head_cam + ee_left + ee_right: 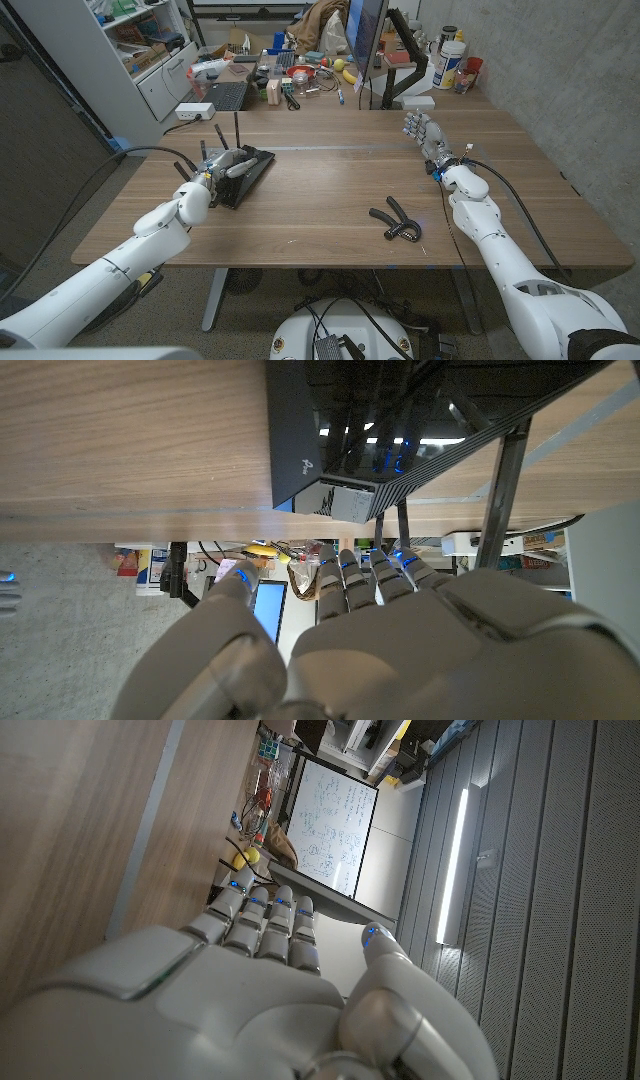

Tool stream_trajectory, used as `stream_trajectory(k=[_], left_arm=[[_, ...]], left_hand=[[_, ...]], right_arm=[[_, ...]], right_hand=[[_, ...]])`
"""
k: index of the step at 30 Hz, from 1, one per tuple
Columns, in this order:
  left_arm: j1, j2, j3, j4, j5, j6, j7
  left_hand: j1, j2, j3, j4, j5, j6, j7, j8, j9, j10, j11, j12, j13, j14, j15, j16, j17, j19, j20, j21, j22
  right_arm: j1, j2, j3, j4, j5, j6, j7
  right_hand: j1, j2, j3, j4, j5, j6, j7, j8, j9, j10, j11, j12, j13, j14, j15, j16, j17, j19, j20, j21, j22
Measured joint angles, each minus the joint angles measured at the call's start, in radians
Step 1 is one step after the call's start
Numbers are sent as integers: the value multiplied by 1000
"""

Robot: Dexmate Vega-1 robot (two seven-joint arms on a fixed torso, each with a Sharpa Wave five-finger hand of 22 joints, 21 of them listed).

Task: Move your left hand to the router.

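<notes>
No text can be read. The flat black plastic router (400, 430) carries a small pale logo on its side, too small to make out; writing on the whiteboard (335, 825) is illegible.

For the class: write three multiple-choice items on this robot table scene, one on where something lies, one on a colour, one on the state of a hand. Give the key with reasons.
1. Where does the hand gripper tool lie?
A. by the table's front edge, near the right arm
B. on top of the router
C. at the table's far left corner

2. What colour is the router?
A. white
B. black
C. red

3. What is the right hand doing?
A. gripping the tool
B. pressing on the router
C. holding nothing, fingers apart

Key: 1 A, the head view shows it beside the right forearm. 2 B, its casing and antennas are black. 3 C, nothing lies in it.
</notes>
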Motion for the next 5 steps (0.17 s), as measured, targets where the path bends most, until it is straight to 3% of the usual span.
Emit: stream_trajectory(k=[5], left_arm=[[-1, 0, 3, 2, -1, 4, 0]], left_hand=[[0, 0, 0, 0, 0, 0, 0, 0, 0, 0, 0, 0, 0, 5, -5, 0, 0, 0, 0, -4, 0]], right_arm=[[4, 1, 1, 8, -1, 2, 3]], right_hand=[[0, 0, 0, 0, 0, 0, 0, 0, 0, 0, 0, 0, 0, 0, 0, 0, 0, 0, 0, -4, 0]])
